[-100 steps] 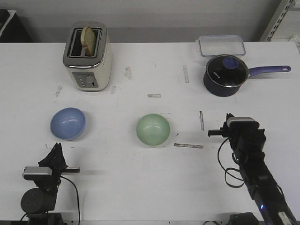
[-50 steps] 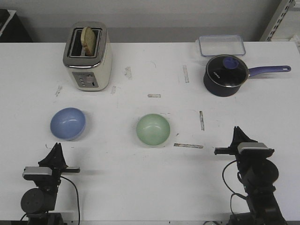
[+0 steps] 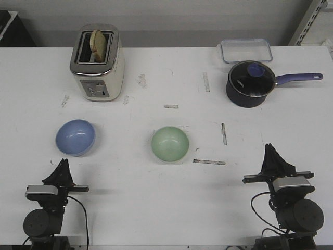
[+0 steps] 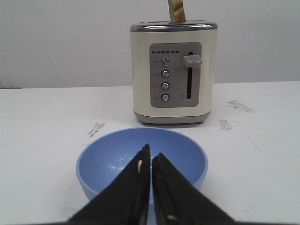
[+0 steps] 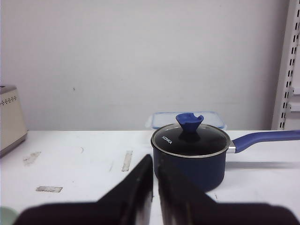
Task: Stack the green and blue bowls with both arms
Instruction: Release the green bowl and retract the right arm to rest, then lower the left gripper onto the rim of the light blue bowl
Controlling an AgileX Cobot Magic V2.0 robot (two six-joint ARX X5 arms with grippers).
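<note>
The light blue bowl (image 3: 76, 137) sits on the white table at the left, and fills the near ground of the left wrist view (image 4: 187, 157). The pale green bowl (image 3: 170, 144) sits at the table's middle, apart from the blue one; only a sliver of it shows at the edge of the right wrist view (image 5: 3, 216). My left gripper (image 3: 63, 164) is shut and empty, low at the front left, just short of the blue bowl. My right gripper (image 3: 270, 150) is shut and empty, raised well above the table at the front right, well right of the green bowl.
A cream toaster (image 3: 97, 62) with a slice of bread stands at the back left. A dark blue lidded saucepan (image 3: 250, 84) with a long handle and a clear lidded box (image 3: 245, 50) stand at the back right. Tape strips (image 3: 209, 162) mark the table.
My right arm has drawn back and up towards the table's front edge. The left arm and both bowls have not moved.
</note>
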